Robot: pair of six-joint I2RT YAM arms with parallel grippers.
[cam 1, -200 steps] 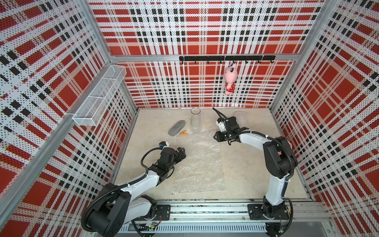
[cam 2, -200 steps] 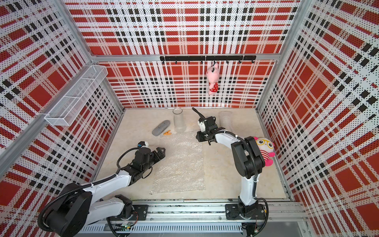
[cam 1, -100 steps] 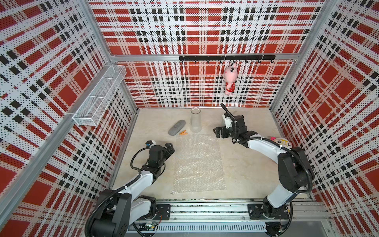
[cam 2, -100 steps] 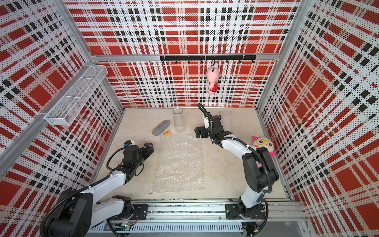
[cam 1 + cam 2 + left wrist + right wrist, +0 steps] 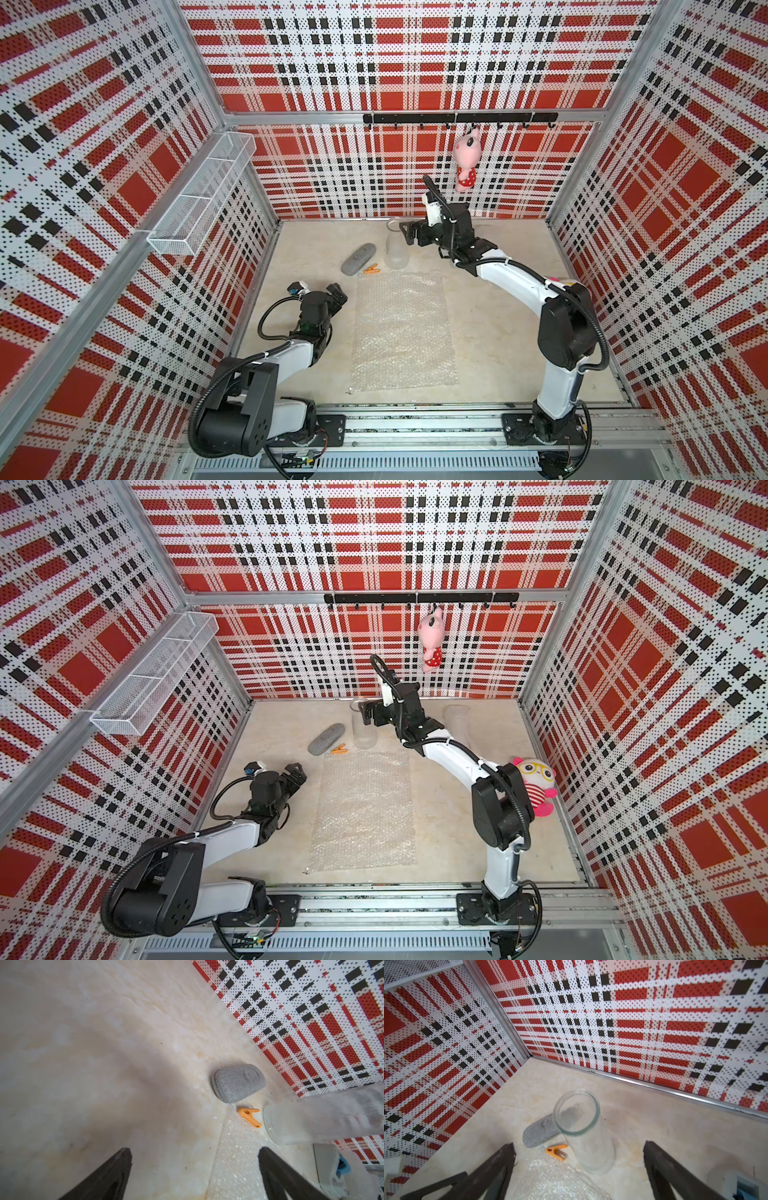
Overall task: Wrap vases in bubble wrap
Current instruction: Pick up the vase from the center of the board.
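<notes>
Nearest us, the left end effector [image 5: 337,292] sits low over the tabletop [image 5: 498,332], just left of the bubble wrap [image 5: 401,328]. Its fingers [image 5: 108,1176] are spread wide, and its wrist view shows bare tabletop and the wrap's edge between them. The vase [image 5: 395,249] stands well ahead of it and to its right.

The wrap lies flat and roughly square to the rig, reaching from near the rail back toward the vase. Just off its far left corner we see a small orange clip [image 5: 371,269], and just beyond that a grey case [image 5: 358,259].

The vase is clear ribbed glass. It stands upright just past the wrap's far edge, with its rim up.

The right end effector [image 5: 405,232] hangs just beside the vase's upper part, on its right. Its fingers are spread wide, and in the wrist view the vase stands ahead of them, not between them.

Farther right, a pale shape [image 5: 457,721] lies by the back wall. It may be a second vase, but it is too hazy for us to tell.
</notes>
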